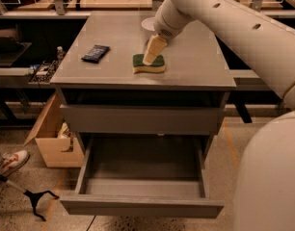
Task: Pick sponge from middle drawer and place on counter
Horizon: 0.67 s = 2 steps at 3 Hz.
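Sponge (157, 66) lies flat, green face up, on the counter (195, 57) near its front edge, the gripper (150, 59) hovering above it, grip impossible to read, and the middle drawer (142, 208) hangs wide open below.

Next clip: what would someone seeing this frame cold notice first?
The big white arm reaches in from the picture's right, its gripper above the green-and-yellow sponge lying flat on the grey counter. Below, the middle drawer hangs pulled out, nothing visible inside. A black packet lies at the counter's left.
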Motion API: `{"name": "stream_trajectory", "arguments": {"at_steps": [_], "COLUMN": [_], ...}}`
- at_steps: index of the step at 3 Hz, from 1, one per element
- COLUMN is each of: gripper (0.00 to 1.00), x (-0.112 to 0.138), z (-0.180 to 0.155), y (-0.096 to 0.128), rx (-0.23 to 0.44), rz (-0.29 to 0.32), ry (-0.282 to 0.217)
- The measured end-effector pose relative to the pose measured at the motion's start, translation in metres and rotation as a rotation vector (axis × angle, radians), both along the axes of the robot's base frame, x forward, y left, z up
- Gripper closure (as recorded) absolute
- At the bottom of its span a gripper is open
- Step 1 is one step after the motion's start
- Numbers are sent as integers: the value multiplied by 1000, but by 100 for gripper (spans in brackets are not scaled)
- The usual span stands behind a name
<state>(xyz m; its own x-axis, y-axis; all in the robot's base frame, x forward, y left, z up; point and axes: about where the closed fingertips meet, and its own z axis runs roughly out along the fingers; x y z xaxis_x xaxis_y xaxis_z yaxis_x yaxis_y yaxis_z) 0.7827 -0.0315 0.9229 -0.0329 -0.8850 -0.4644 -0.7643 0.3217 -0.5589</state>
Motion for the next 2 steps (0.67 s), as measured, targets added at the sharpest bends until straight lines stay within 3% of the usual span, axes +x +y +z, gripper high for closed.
{"name": "stream_trajectory", "arguments": {"at_steps": [1,2], "gripper": [0,0], "x": [4,5], "z": [12,35], "y": [-55,-119], "rx": [53,108], "rz": [-98,-216], "ry": [-14,-58]}}
